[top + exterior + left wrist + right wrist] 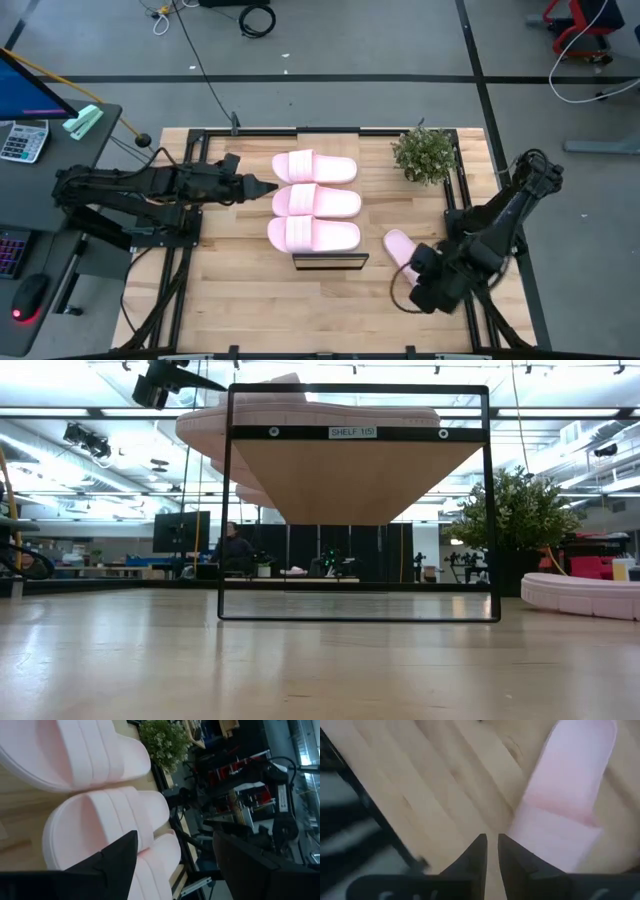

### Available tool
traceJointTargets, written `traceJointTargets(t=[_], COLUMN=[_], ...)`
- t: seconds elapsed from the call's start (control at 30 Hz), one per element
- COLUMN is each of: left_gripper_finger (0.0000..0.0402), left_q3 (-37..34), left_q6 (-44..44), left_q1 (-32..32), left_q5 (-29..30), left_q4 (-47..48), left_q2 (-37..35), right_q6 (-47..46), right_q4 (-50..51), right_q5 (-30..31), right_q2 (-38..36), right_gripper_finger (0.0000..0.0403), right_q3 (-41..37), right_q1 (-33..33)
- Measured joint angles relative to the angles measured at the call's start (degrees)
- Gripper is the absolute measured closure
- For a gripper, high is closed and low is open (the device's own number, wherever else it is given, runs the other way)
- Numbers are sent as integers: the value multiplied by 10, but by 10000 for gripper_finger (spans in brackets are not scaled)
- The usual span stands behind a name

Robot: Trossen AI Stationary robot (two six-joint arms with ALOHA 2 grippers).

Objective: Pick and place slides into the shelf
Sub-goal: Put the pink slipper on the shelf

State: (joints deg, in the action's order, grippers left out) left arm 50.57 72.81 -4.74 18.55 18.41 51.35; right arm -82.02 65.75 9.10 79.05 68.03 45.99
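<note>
Slides of pale pink foam, three of them (314, 200), lie side by side on the long pale-wood, black-framed shelf (330, 261), leaving room for one more. The fourth slide (400, 245) rests on the plank surface (250, 290) just beside the right end effector (418, 287), whose fingers are nearly closed on nothing. The left end effector (268, 185) is spread wide and empty beside the shelved row.

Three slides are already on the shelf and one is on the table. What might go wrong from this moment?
1. The right gripper is nearly shut beside the fourth slide, not around it; a grasp could miss or only push it.
2. The left gripper is open right at the slides on the shelf; moving forward may knock the middle slide off.
3. The plant stands near the right arm's path.
</note>
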Motion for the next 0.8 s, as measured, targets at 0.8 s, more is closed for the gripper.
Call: traceJointTargets(t=[0.8], left_gripper_finger=[142], left_q3=[0], left_q6=[-1], left_q1=[-135], left_q5=[137], left_q4=[3], left_q2=[0], right_q6=[525], right_q4=[-46], right_q5=[-322], right_q2=[-169], right_gripper_finger=[323], right_q3=[-229], right_q1=[-359])
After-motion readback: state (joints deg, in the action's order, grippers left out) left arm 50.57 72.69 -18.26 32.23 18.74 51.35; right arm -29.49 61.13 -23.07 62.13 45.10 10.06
